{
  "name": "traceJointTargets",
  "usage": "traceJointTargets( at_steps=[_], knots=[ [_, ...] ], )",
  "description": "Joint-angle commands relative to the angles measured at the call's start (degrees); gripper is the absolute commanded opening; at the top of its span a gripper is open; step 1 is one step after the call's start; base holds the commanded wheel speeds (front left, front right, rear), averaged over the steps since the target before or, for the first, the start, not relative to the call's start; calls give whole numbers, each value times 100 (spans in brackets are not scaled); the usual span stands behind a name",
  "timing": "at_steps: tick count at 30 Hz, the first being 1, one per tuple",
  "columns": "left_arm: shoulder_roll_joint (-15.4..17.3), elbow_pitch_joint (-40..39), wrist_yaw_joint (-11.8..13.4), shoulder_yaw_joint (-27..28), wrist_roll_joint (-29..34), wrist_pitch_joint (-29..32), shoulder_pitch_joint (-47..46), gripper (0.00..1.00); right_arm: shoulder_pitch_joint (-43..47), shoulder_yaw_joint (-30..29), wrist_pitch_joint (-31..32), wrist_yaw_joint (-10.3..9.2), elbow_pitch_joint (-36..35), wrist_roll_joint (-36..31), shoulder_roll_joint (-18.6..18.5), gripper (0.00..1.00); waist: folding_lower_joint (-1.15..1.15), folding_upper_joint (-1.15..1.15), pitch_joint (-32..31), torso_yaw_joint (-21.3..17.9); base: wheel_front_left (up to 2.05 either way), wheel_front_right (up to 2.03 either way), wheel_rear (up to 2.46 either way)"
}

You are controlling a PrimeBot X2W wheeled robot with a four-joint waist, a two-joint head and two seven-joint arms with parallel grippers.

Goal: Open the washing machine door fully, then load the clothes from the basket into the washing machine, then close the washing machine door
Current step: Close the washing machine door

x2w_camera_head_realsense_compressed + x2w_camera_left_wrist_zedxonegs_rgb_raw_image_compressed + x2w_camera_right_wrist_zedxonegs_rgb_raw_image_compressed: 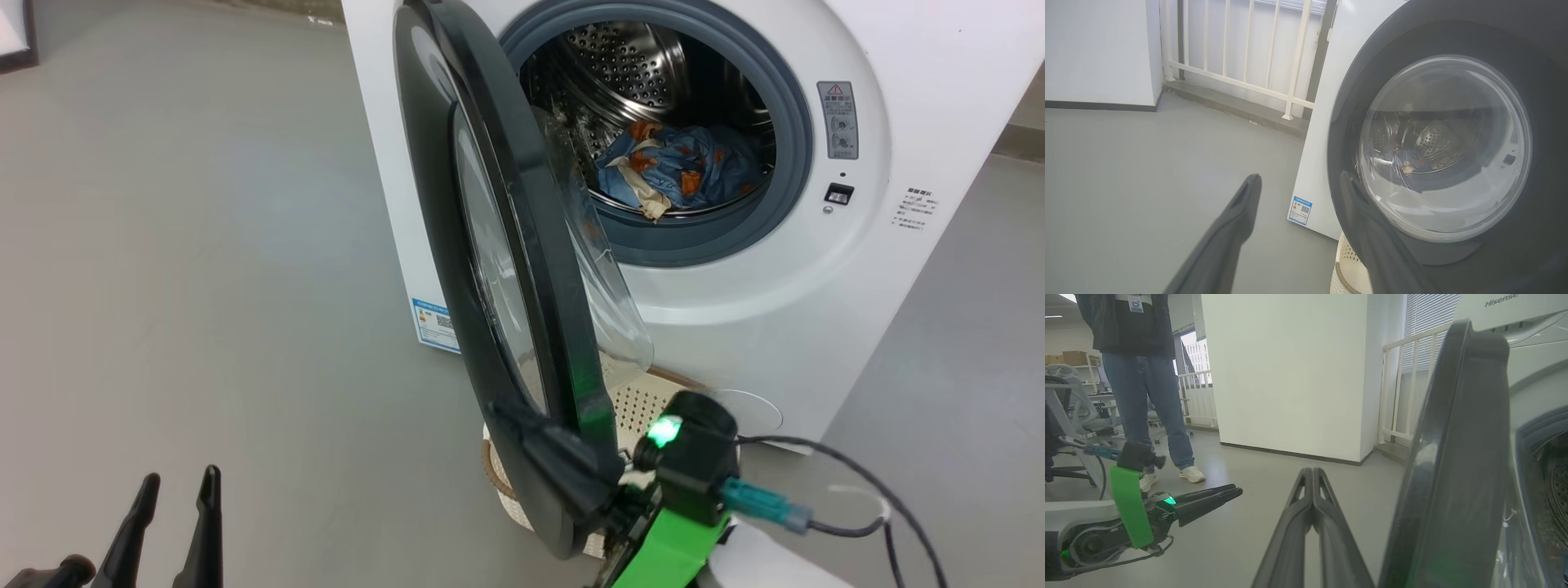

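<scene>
The washing machine door (522, 245) stands half open; the clothes (678, 163) lie in the drum (629, 57). The door looks stiff and heavy, its glossy rim slippery, so I would push on the rim, not the glass. The right claw (1312, 471) is closed and empty, just beside the rim; the left claw (181, 475) is wide and empty.

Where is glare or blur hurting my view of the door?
Head view: green lamp tints the washing machine door, clothes look sharp. Left wrist view: the glass bowl warps the drum. Right wrist view: its edge looms soft, green-tinged.
</scene>
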Motion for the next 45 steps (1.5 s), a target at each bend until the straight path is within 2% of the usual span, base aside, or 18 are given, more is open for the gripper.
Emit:
traceJointTargets(
  at_steps=[1, 13, 20, 32, 37, 45],
  knots=[
    [78, -96, 2, 219, 44, -37, -223, 100, -153, 179, -28, 25, 22, 58, 36, 0, 0, 0, 2, -6, 0, 0, 0],
    [52, -63, 2, 237, 40, -37, -211, 100, -278, 933, -28, 25, 1041, 493, 29, 0, 0, 0, -12, -115, 0, 0, 0],
    [67, -64, 2, 225, 31, -37, -214, 100, -432, 1047, -28, 25, 1483, 615, 52, 0, 0, 0, -10, -144, 0, 0, 0],
    [104, -59, 2, 241, 2, -37, -177, 100, -325, 250, -28, 25, 1941, 387, -150, 0, 0, 0, 49, -322, 0, 0, 0],
    [170, -80, 2, 216, -44, -37, -228, 100, -283, -304, -28, 25, 2110, 246, -251, 0, 0, 0, 163, -501, 0, 0, 0],
    [347, -141, 2, 181, -167, -37, -343, 100, -422, -836, -28, 25, 2319, 114, -249, 0, 0, 0, 421, -725, 0, 0, 0]
  ],
)
